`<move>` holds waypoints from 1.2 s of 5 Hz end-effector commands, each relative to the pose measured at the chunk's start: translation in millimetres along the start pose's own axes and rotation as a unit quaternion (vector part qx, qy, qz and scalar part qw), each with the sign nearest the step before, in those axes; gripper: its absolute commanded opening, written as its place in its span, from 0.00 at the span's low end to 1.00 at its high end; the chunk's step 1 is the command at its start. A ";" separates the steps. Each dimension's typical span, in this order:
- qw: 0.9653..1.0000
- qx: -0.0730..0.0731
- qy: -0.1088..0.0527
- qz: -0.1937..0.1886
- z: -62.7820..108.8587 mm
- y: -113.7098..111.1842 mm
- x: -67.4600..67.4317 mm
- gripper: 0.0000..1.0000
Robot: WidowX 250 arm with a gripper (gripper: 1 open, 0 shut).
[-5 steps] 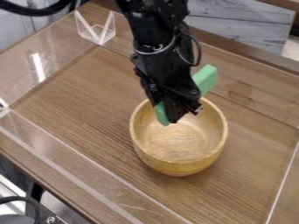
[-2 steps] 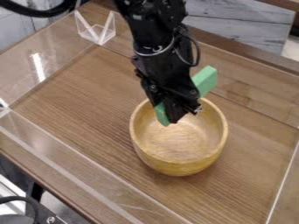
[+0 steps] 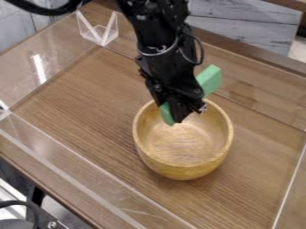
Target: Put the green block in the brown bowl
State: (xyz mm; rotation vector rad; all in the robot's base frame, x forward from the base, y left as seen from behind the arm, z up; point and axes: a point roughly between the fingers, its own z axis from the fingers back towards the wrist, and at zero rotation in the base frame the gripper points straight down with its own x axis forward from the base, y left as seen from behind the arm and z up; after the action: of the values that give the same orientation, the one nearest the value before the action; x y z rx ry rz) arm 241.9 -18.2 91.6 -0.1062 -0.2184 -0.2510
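The brown bowl (image 3: 182, 164) stands on the wooden table, right of centre. My black gripper (image 3: 177, 114) points steeply down over the bowl's far rim, with its fingertips just inside the opening. It is shut on the green block (image 3: 210, 80), which it holds tilted. The block's upper end sticks out to the right of the fingers, and its lower end shows low on their left. I cannot tell whether the block touches the bowl.
Clear acrylic walls (image 3: 48, 134) fence the wooden table top (image 3: 84, 98) on the left and front. A small clear folded stand (image 3: 98, 30) sits at the back left. A grey surface (image 3: 257, 31) lies beyond the far edge.
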 end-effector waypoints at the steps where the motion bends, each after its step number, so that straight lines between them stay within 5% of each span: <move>1: 1.000 0.005 -0.029 -0.003 9.0 5.6 15.7 1.00; 6: 0.999 0.007 -0.029 0.020 8.3 34.8 20.5 1.00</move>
State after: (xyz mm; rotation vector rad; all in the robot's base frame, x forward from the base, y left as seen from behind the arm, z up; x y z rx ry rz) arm 257.3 8.8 87.1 -0.1171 -0.2199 -0.2004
